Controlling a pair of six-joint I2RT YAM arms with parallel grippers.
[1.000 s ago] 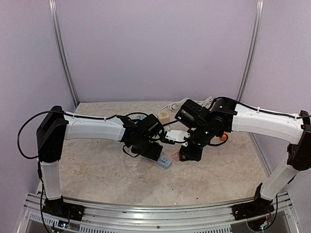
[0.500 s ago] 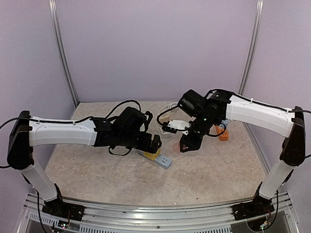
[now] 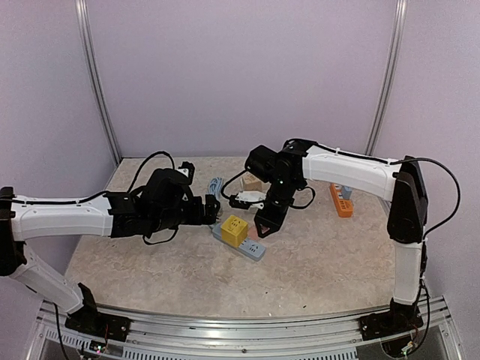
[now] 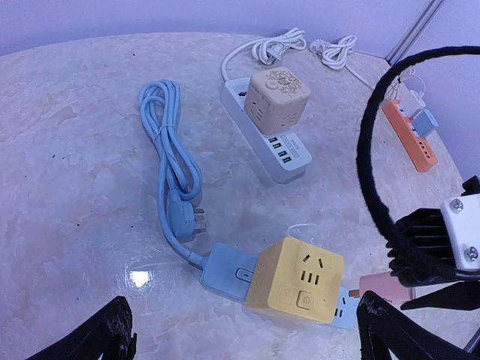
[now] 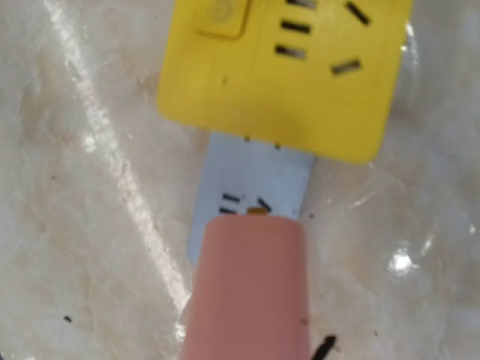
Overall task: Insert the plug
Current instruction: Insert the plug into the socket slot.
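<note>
Item 1: pink plug [image 5: 247, 289]. Clamped in the right gripper [image 3: 262, 229], whose arm reaches across from the right to the middle of the table [image 3: 150, 262]. In the right wrist view it sits directly over the free socket at the right end of the strip, with one brass prong [image 5: 257, 211] showing at the slots. Whether the prong has entered cannot be told.

Item 2: light-blue power strip [image 4: 225, 266]. Lies flat at mid-table, running from far left to near right.

Item 3: yellow cube adapter [image 4: 296, 279]. Seated on the strip, just left of the pink plug.

Item 4: left gripper [image 3: 213, 211]. Just left of the strip, touching nothing. Its fingers [image 4: 112, 334] are spread wide apart, with the strip and cube between them in the wrist view.

Item 5: blue cable [image 4: 169, 150]. Folded in a long loop on the far side of the strip, and ends in a blue plug [image 4: 184, 221] lying loose on the table.

Item 6: white power strip [image 4: 274, 146]. Lies farther back and carries a beige cube adapter [image 4: 276, 99].

Item 7: white cords [image 4: 274, 49]. Bundled at the far edge.

Item 8: orange power strip [image 3: 341, 201]. Lies at the right, well apart from the others.
</note>
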